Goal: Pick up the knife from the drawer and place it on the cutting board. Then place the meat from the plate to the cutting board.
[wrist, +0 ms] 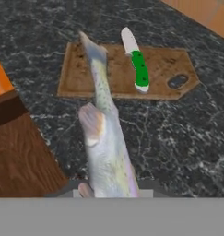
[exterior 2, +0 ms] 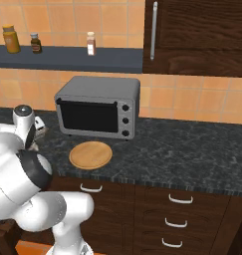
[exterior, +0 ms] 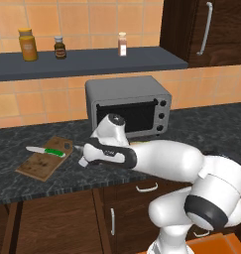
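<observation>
My gripper [wrist: 109, 188] is shut on the meat [wrist: 106, 152], a long grey-silver piece with a pinkish tinge that juts out over the dark counter toward the cutting board [wrist: 164, 69]. The meat's far tip reaches just past the board's far edge in the hand view. The knife [wrist: 140, 69], with its green handle and pale blade, lies flat on the board. From the left base view the gripper [exterior: 84, 159] hangs just right of the board [exterior: 40, 166] and the knife [exterior: 47, 150]. The round tan plate [exterior 2: 90, 155] sits bare in front of the oven. The drawer [exterior: 147, 187] is under the counter.
A grey toaster oven [exterior: 129, 105] stands at the back of the counter behind the arm. A shelf [exterior: 82, 62] above holds three small bottles. An open brown drawer sticks out below the counter edge at the left of the hand view.
</observation>
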